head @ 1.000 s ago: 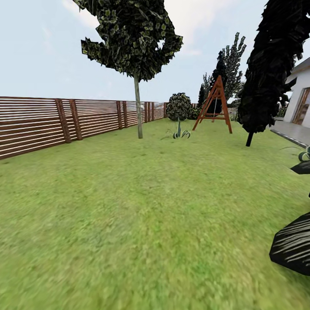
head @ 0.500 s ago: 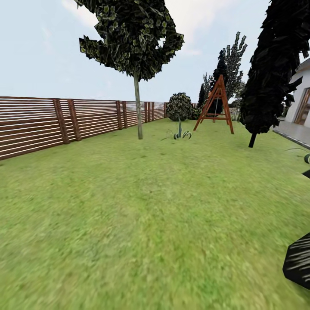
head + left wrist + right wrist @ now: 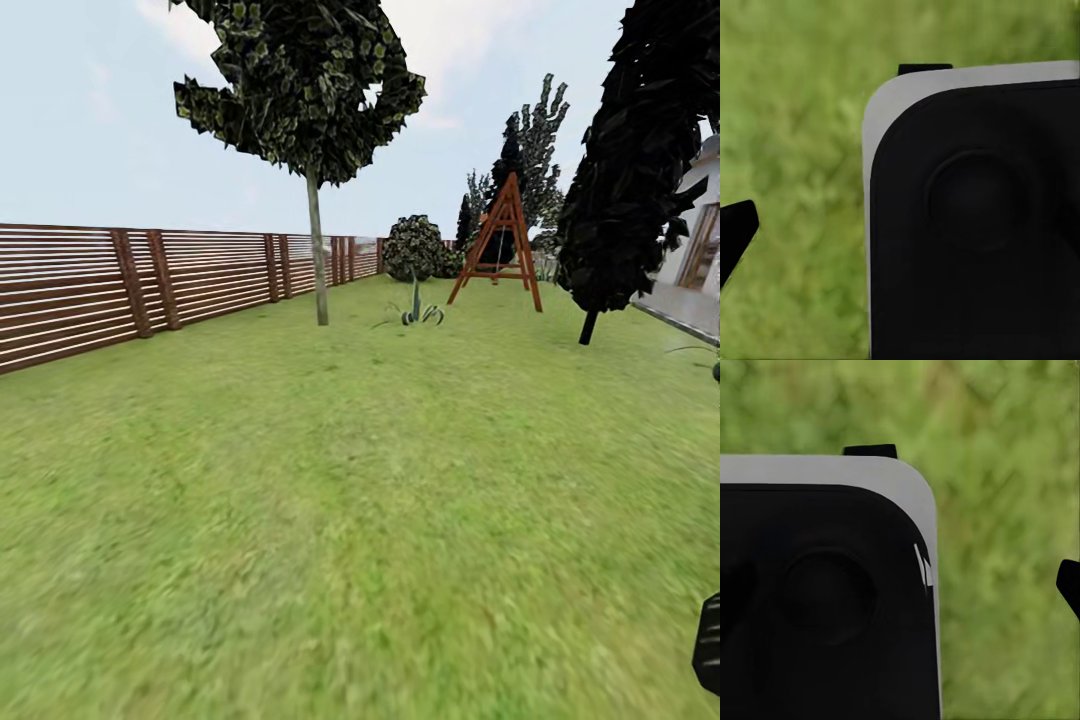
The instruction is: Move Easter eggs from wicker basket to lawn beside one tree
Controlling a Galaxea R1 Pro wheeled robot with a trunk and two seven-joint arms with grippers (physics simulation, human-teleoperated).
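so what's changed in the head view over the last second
The whole view has swung slightly: the dark leafy plant at the lower right has slid almost out of frame, and the fence has drifted a little left. That is camera motion. The tree, swing frame and lawn look unmoved.

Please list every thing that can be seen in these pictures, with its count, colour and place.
lawn: one, mottled green, whole foreground
fence: one, dark brown slats, along the left side
tree: one, pale thin trunk, dark green crown, left of centre
black columnar tree: one, at right
round bush: one, dark green, far centre
spiky plant: one, green, on grass before the bush
swing frame: one, reddish brown, far right of centre
house: one, white, right edge
robot body: black with pale rim, over grass in both wrist views
dark plant leaf: one, lower right corner
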